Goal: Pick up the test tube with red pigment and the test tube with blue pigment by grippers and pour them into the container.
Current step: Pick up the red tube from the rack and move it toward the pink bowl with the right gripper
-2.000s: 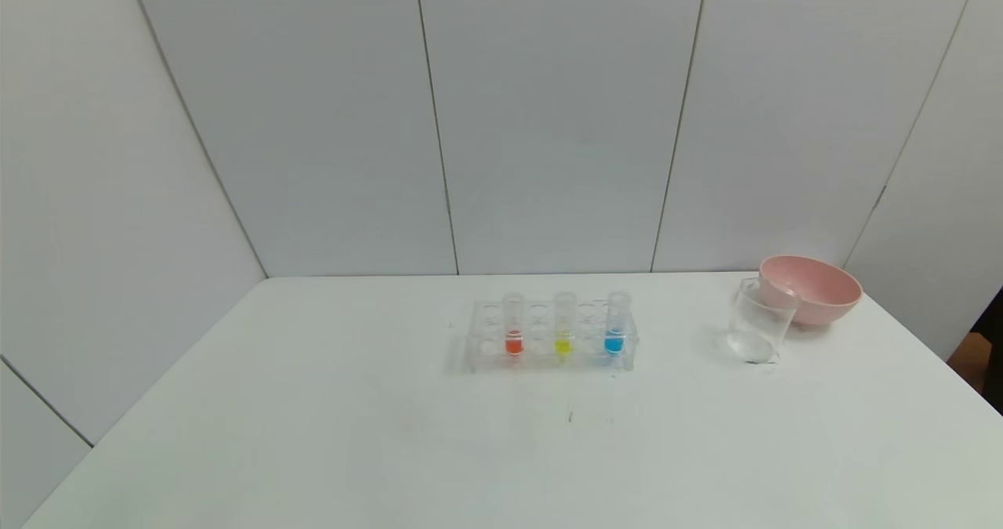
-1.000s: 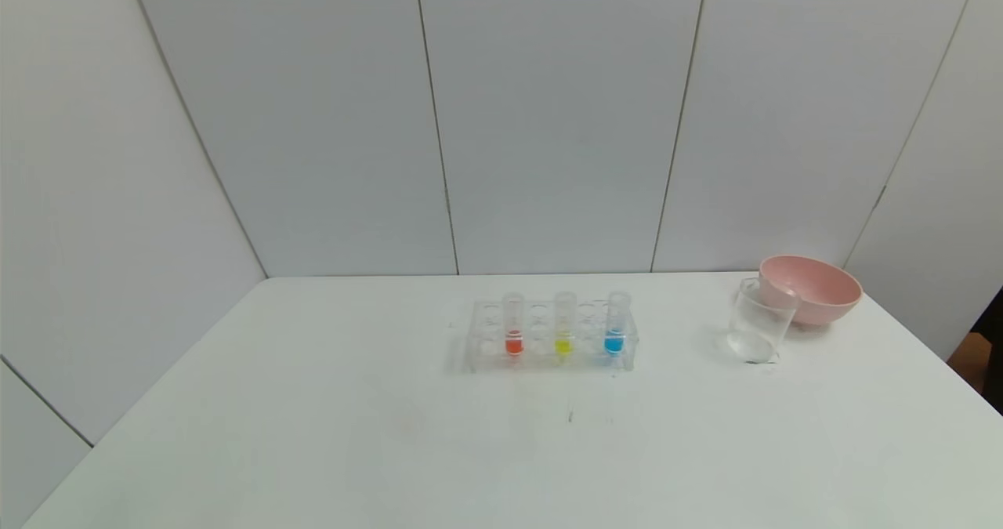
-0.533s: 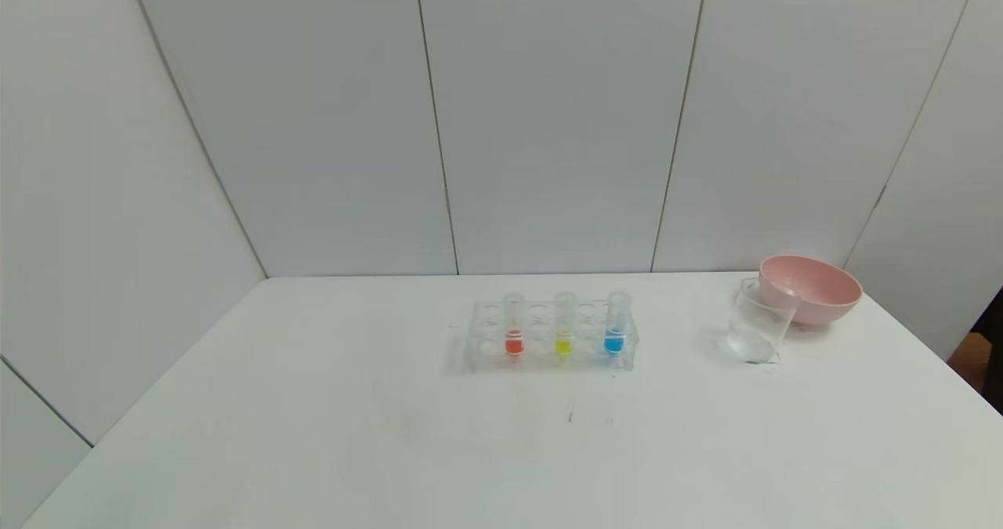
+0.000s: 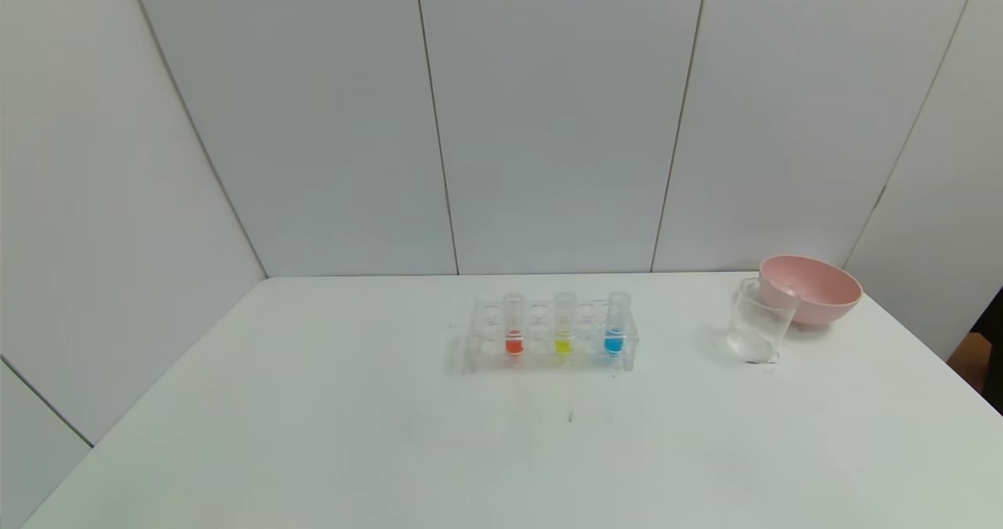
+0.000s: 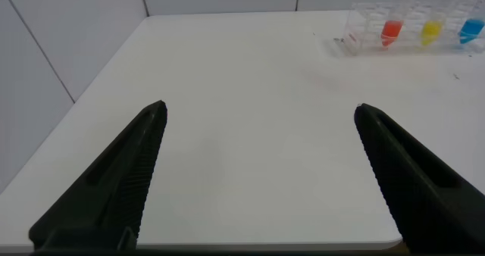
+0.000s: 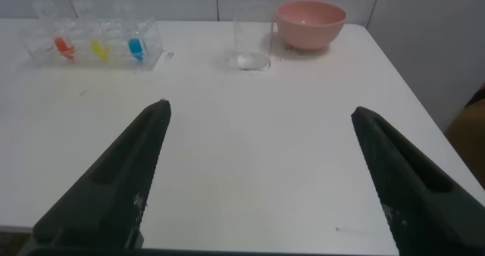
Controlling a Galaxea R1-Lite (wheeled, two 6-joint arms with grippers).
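the left claw (image 5: 258, 112) hovers released over the near left part of the white desk (image 4: 313, 435), gripping nothing. the right claw (image 6: 258, 112) hovers released over the near right part, also gripping nothing. farther back, mid-desk, a clear rack (image 4: 548, 335) holds the red tube (image 4: 513, 325), a yellow tube (image 4: 563, 324) and the blue tube (image 4: 616, 324), all upright. to the right stands the beaker (image 4: 757, 321), just in front of a pink bowl (image 4: 815, 288).

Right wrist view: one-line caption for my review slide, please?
Open right gripper hovers above white table, facing clear rack of tubes, clear glass beaker and pink bowl.
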